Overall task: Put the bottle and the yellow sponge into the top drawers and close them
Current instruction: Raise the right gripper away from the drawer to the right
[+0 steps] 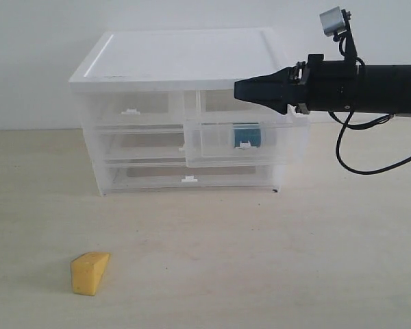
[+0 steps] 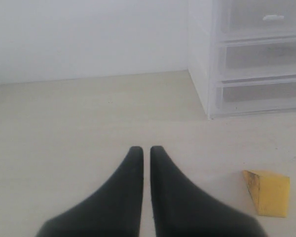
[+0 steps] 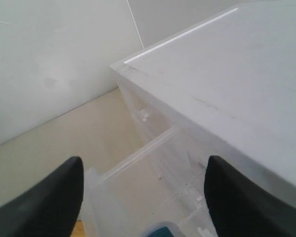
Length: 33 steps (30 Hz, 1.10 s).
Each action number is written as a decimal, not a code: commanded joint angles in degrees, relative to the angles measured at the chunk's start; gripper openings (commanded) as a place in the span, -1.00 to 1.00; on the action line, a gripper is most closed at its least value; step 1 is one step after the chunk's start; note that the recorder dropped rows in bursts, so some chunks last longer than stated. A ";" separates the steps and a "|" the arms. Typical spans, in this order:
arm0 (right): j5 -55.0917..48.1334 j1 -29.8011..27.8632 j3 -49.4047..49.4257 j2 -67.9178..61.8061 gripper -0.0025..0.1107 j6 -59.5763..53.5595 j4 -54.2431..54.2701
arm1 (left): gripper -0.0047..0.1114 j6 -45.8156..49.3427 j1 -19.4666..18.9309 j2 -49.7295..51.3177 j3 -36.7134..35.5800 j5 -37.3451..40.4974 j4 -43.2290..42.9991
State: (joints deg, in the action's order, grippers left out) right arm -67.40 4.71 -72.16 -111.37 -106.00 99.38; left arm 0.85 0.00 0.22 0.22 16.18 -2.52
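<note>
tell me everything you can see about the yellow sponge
The yellow sponge is a small yellow-orange wedge shaped like a slice of cheese. It looks like matte foam, and one side face is darker and faintly speckled. It lies on the pale table, in the exterior view nearer the camera than the drawer cabinet, off its left front corner and well apart from it. Only the table touches it. The shut left gripper is clear of it.
</note>
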 commanded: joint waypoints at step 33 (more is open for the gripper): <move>20.07 -0.11 0.08 24.52 -0.96 40.41 -44.46 | -0.84 0.06 -0.14 -0.22 -0.22 -0.31 0.54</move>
State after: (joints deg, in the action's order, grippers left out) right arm -47.88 4.71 -71.94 -89.07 -73.54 61.61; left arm 0.85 0.00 0.22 0.22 16.18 -2.52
